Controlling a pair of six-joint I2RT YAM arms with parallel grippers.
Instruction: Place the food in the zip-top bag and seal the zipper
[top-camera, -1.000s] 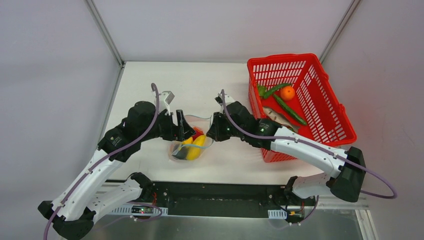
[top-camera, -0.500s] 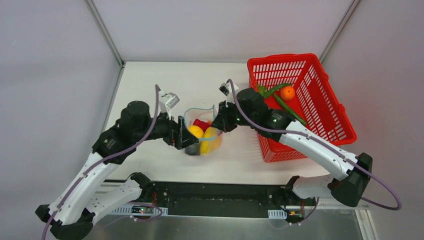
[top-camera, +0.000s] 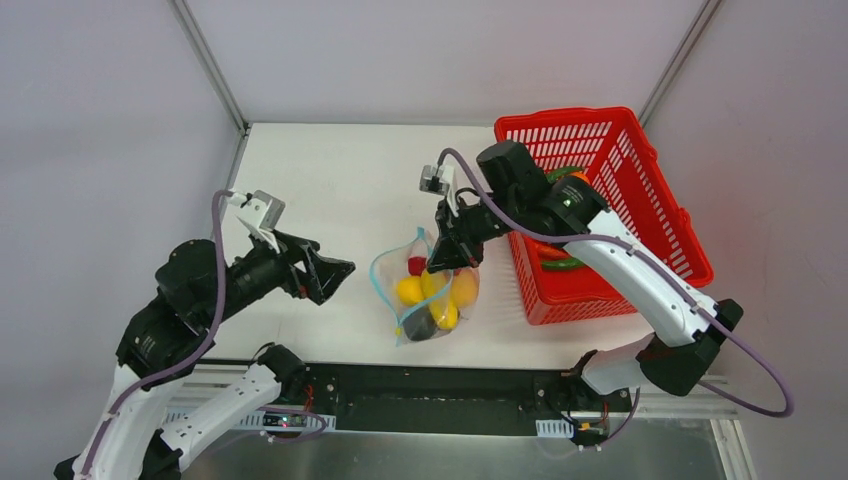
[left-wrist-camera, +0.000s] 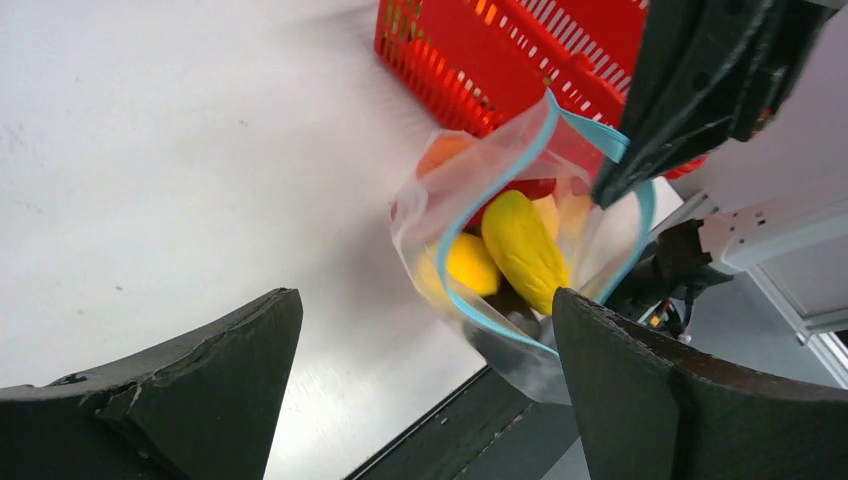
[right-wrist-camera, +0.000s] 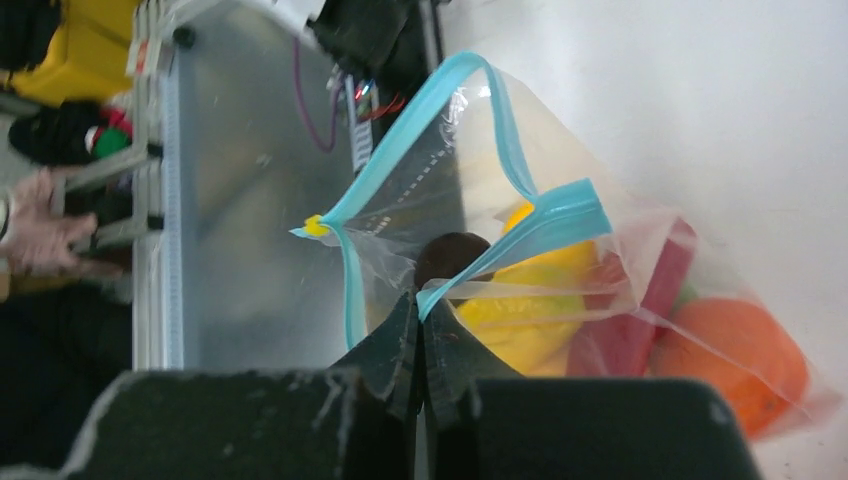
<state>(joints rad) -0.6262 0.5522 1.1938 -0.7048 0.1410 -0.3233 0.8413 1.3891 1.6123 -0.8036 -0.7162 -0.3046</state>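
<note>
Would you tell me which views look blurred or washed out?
Top external: sharp, with a red glow from the basket on the nearby wall. Left wrist: basket smeared, table washed out white. Right wrist: zip-top bag fairly crisp, background behind it soft.

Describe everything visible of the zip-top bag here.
The zip-top bag is a clear, crinkly plastic pouch with a teal zipper gaping open. Inside lie yellow, red, orange and dark food pieces. The right gripper pinches its rim, shut; the open left gripper stands clear of it. It is beside the red basket.
</note>
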